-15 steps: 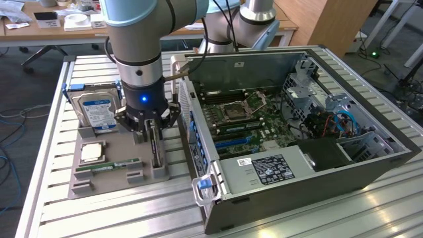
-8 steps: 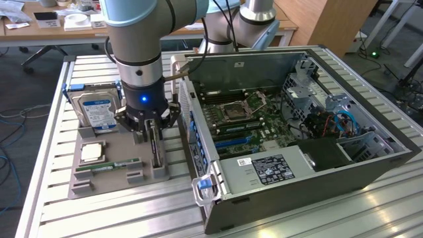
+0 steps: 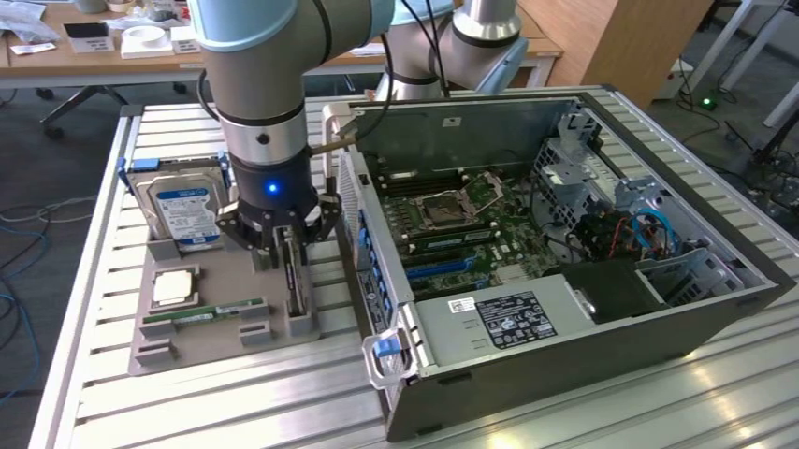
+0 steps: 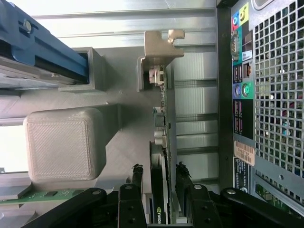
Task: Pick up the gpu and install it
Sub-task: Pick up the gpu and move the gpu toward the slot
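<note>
- gpu [image 3: 296, 283] stands on its long edge in a grey slotted holder [image 3: 299, 324], directly under the jaws. The holder sits on a tray on the slatted surface [image 3: 187, 407].
- Jaws are spread and straddle the card near one end, one finger per face. In the wrist view a slim gap shows between the fingers [image 4: 137, 176] and the card, so I read it as not pinched yet. Contact deeper down can't be ruled out.
- The silver end bracket [image 4: 157, 47] is at the card's far end from the jaws, hooked over the holder post.
- Handling, my read: light, stiff thin pcb, but fragile. It has exposed parts on the board side and an edge connector down in the slot.
- The black cooler face looks smooth, so prob slippery under the pads. Needs a firm squeeze but no crush.
- Best hold imo: flat on both faces at the top edge, as the jaws are lined up now. Keep off the bracket, the connector edge and small comps.
- A hold this far off mid-length may let the card tip, and any tilt could bind it in the slot.
- Neighbours: hard drive [image 3: 185, 210] close beside the jaws on the side away from the open pc case [image 3: 525, 369], memory stick [image 3: 206, 313] lower on that same side, and the case wall near the jaws' other side. Clearance there is tight.
</note>
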`<state>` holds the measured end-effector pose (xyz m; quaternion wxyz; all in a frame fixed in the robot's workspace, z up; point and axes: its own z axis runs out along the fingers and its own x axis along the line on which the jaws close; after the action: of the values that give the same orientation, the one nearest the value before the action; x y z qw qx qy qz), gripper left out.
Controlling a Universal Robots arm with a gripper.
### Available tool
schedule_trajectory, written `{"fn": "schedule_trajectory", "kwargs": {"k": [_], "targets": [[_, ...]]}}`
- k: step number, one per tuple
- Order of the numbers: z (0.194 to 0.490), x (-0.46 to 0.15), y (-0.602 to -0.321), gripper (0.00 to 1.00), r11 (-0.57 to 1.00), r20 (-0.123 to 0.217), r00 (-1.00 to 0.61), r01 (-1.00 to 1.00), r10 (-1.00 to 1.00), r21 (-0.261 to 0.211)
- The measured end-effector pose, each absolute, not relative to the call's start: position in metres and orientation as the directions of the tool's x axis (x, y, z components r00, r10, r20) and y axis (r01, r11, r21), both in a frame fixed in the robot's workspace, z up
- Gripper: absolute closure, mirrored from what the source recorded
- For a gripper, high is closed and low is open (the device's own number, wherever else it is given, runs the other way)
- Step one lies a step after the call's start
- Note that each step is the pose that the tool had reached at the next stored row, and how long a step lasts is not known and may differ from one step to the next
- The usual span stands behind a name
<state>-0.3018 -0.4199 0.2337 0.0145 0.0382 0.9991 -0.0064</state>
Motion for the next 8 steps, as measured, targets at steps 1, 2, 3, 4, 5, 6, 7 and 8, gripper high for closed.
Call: {"fn": "schedule_trajectory", "kwargs": {"k": [1,2,3,4,5,6,7,8], "targets": [[0.2334,-0.3018,-0.4199,0.58,0.997,-0.029,-0.997,0.076,0.076,-0.012],[0.2328,-0.3018,-0.4200,0.58,0.997,-0.029,-0.997,0.076,0.076,-0.012],[0.2323,-0.3018,-0.4200,0.58,0.997,-0.029,-0.997,0.076,0.076,-0.012],[0.2323,-0.3018,-0.4200,0.58,0.997,-0.029,-0.997,0.076,0.076,-0.012],[0.2323,-0.3019,-0.4200,0.58,0.997,-0.029,-0.997,0.076,0.076,-0.012],[0.2323,-0.3018,-0.4200,0.58,0.997,-0.029,-0.997,0.076,0.076,-0.012],[0.2322,-0.3018,-0.4200,0.58,0.997,-0.029,-0.997,0.076,0.076,-0.012],[0.2322,-0.3018,-0.4200,0.58,0.997,-0.029,-0.997,0.076,0.076,-0.012]]}}
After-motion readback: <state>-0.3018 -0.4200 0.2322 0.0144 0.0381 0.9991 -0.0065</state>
